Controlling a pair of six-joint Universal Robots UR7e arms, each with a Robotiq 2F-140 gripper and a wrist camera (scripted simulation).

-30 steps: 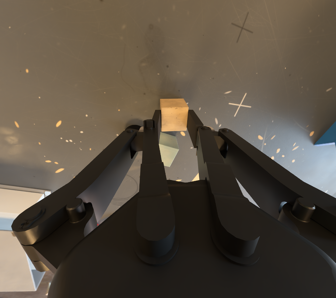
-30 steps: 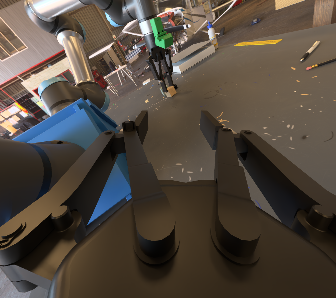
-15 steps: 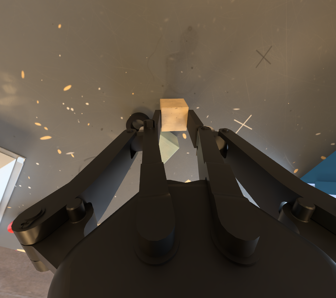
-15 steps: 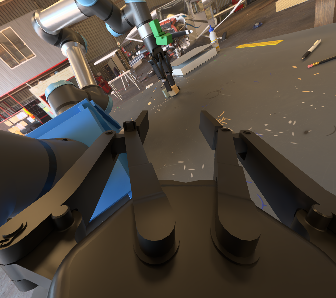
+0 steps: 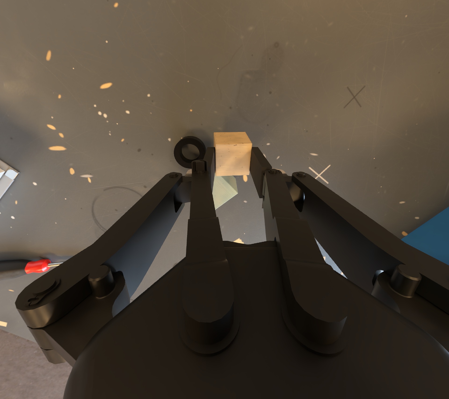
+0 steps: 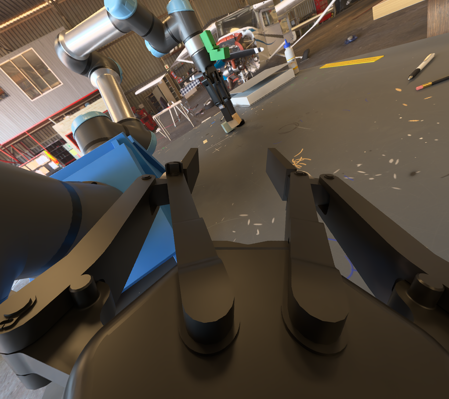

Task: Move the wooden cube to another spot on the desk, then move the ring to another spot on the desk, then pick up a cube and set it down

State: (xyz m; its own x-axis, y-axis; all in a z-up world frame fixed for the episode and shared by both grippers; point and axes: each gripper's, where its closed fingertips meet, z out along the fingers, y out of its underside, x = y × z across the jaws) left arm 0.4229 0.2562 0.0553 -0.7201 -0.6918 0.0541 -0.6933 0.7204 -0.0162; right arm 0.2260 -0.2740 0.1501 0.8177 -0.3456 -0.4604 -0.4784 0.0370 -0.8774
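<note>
- My left gripper (image 5: 232, 161) has its fingers closed onto the wooden cube (image 5: 232, 153), one pad on each side face, and carries it just above the desk (image 5: 145, 47).
- The ring (image 5: 190, 149) lies flat on the desk just off the left fingertip, close to the cube; I can't tell whether the finger touches it.
- A pale green cube (image 5: 224, 190) sits below the held cube, between the fingers and nearer the palm.
- My right gripper (image 6: 232, 169) hangs well away with its fingers wide apart and nothing between them.
- I judge I'm in the first step: the wooden cube is in transit and not yet set down.
- Next I need a bare patch ahead of the fingertips, clear of ring and green cube, then a straight descent and a release, so the ring stays reachable.
</note>
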